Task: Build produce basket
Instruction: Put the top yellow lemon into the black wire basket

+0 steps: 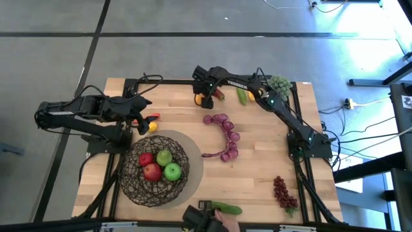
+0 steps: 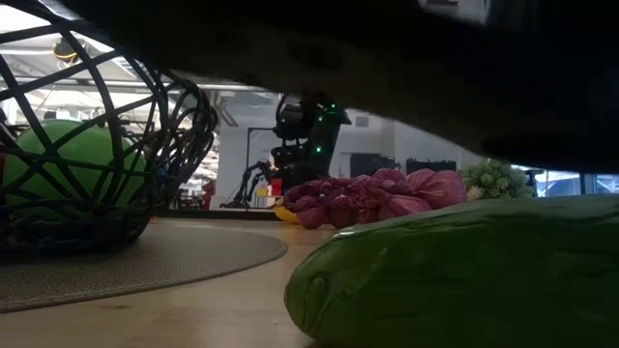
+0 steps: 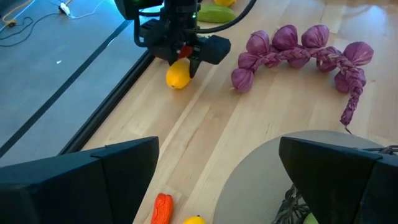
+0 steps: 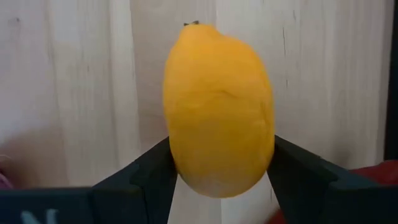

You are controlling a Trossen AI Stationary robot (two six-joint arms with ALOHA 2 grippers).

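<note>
I see a pale wood-plank table (image 1: 257, 164) with a black frame, standing on grey floor with dark seams. In the low view the room behind is dim, with ceiling lights and dark equipment.

The basket (image 1: 154, 169) sits at 7 o'clock on the table: a round bowl of dark open wire. It rests on a flat grey round mat (image 1: 193, 154). Inside are two red apples (image 1: 152, 171) and two green apples (image 1: 172, 171), smooth and glossy.

Right gripper (image 1: 206, 100) is at 12 o'clock by the far edge. Its jaws are set against both sides of a lemon (image 4: 217, 112), which is oval, matte yellow and lies on the wood.

Left gripper (image 1: 143, 120) is at 9 o'clock, high above the table, jaws wide with nothing between them. An orange chili (image 3: 163, 208) and a yellow fruit (image 3: 195, 219) lie below it.

A braided string of purple onions (image 1: 225, 135) curves through the table centre. A green cucumber (image 1: 226, 208) lies at 6 o'clock, waxy skin, very close to the low camera. Dark-red grapes (image 1: 283, 192) are at 4 o'clock. Green grapes (image 1: 279, 84) are at 1 o'clock, near a green pod-shaped vegetable (image 1: 242, 96).
</note>
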